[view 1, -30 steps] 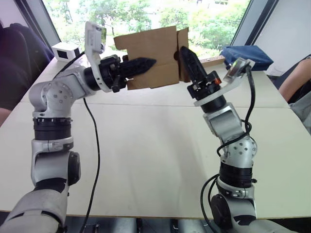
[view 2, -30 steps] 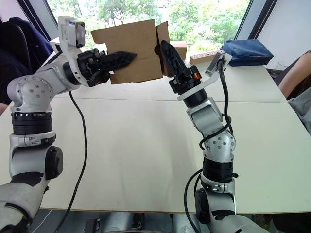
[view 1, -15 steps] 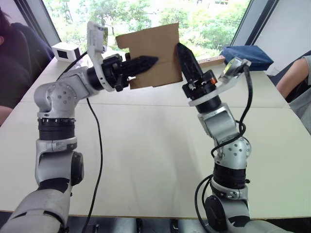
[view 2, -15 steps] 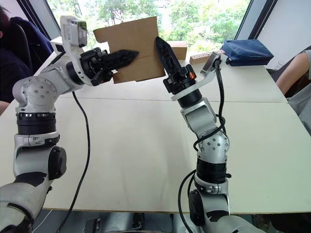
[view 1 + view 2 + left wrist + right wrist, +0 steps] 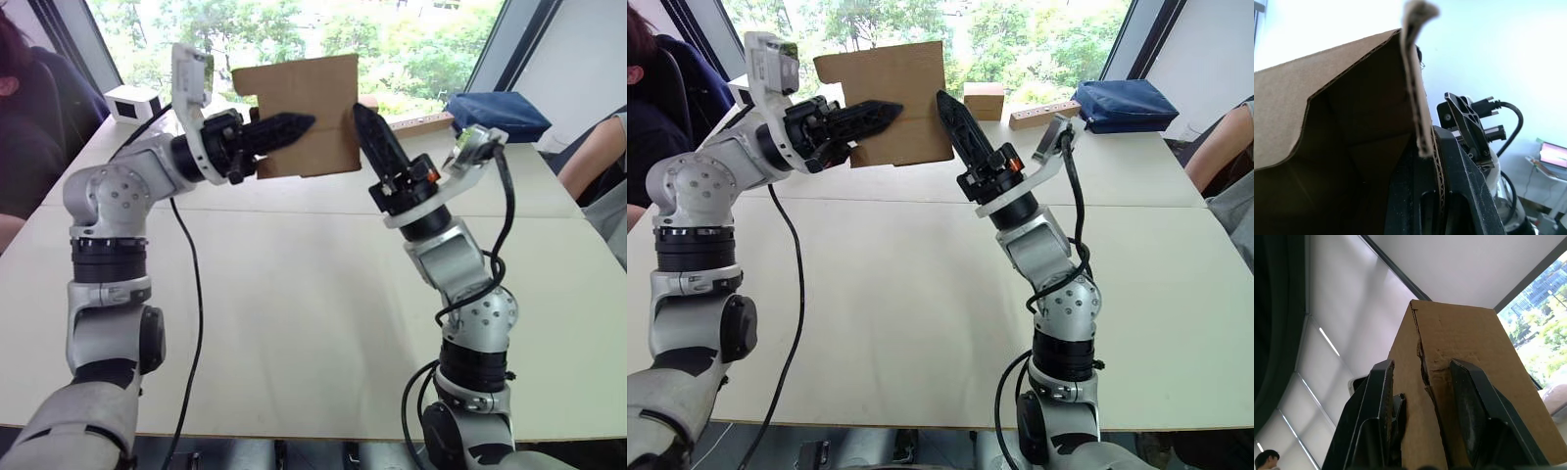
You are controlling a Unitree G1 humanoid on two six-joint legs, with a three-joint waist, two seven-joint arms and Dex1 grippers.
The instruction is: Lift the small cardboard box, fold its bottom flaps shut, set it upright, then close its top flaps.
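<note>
Your left gripper [image 5: 289,125] clamped on the small cardboard box [image 5: 306,116] held aloft, right gripper [image 5: 1422,404] straddling its seamed edge, fingers spread, wrist view confirming.

You cannot judge the small cardboard box [image 5: 306,113] underside: it faces away. The right gripper [image 5: 366,122] tips lie against the box's right edge, their gap unreadable from the head views.

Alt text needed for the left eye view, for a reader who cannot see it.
The left tool holds the small cardboard box up above the white table: the left tool lies against its front face and the right tool against its right edge. Windows with trees are behind.
</note>
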